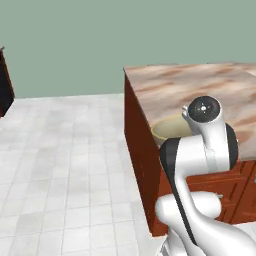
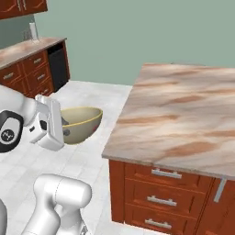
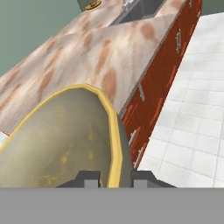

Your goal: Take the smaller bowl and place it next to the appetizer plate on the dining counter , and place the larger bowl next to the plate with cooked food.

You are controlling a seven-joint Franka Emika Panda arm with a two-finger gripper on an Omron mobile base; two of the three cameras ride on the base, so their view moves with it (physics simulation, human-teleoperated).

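My gripper (image 3: 111, 179) is shut on the yellow rim of the larger bowl (image 3: 57, 144), a wide cream bowl with a pale olive inside. In the right base view the gripper (image 2: 64, 125) holds the bowl (image 2: 85, 123) in the air, tilted, just left of the dining counter (image 2: 183, 105). The left base view shows the bowl (image 1: 170, 129) partly behind my arm at the near left corner of the counter (image 1: 200, 82). Far along the marble top (image 3: 87, 48) lies the yellow-rimmed plate with cooked food (image 3: 93, 5). The smaller bowl and the appetizer plate are out of view.
A sink (image 3: 140, 9) is set into the far part of the island top. Drawers with metal handles (image 2: 165, 174) line its red-brown side. A wall counter (image 2: 27, 53) with a dark appliance (image 2: 58, 64) stands at the left. Pale tiled floor (image 1: 60, 160) lies open to the left.
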